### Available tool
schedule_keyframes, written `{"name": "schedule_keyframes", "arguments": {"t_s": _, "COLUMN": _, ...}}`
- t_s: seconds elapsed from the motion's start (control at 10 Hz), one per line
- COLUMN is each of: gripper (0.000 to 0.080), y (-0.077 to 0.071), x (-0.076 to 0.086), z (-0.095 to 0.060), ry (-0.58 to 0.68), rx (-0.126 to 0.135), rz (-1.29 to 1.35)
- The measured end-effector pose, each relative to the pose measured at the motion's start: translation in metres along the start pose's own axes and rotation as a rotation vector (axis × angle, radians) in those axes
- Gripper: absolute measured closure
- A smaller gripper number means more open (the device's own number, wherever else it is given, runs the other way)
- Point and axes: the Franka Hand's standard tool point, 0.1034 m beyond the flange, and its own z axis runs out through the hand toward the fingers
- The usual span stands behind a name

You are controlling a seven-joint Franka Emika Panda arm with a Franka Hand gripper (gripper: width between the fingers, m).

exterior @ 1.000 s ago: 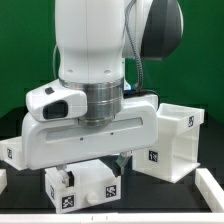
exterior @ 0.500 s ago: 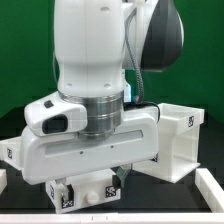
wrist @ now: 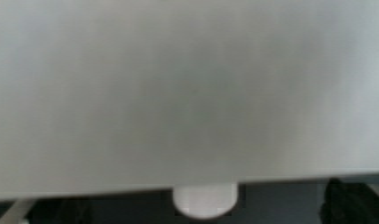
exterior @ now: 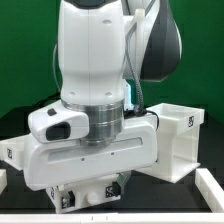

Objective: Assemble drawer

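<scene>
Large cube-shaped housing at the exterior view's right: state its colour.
White plastic housing, bearing a small black-and-white square tag; exterior view shows it best.

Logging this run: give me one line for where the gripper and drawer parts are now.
gripper: low over small knobbed box | jaws: hidden | housing: exterior view's right | wrist view: white face, knob close up
</scene>
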Motion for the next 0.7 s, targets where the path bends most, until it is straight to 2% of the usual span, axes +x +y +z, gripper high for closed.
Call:
{"name": "schedule_keyframes", "arguments": {"t_s": 0.1, "gripper": 0.0258, "y": 0.0, "x": 0.0, "z": 0.0001, "ry": 0.0, "rx": 0.0, "rz": 0.0}}
{"name": "schedule_keyframes", "arguments": {"t_s": 0.3, "gripper": 0.055, "y": 0.0, "x": -0.0001, "z": 0.0002, "ry": 0.0, "rx": 0.0, "rz": 0.0}}
{"name": "schedule_keyframes", "arguments": {"t_s": 0.4, "gripper": 0.055, "y": 0.0, "x": 0.0, "z": 0.0001, "ry": 0.0, "rx": 0.0, "rz": 0.0}}
{"name": "schedule_keyframes", "arguments": {"t_s": 0.5, "gripper": 0.0643, "y": 0.0, "x": 0.0, "z": 0.0001, "ry": 0.0, "rx": 0.0, "rz": 0.0}}
{"name": "schedule_keyframes", "arguments": {"t_s": 0.7, "gripper": 0.0643, "y": 0.0, "x": 0.0, "z": 0.0001, "ry": 0.0, "rx": 0.0, "rz": 0.0}}
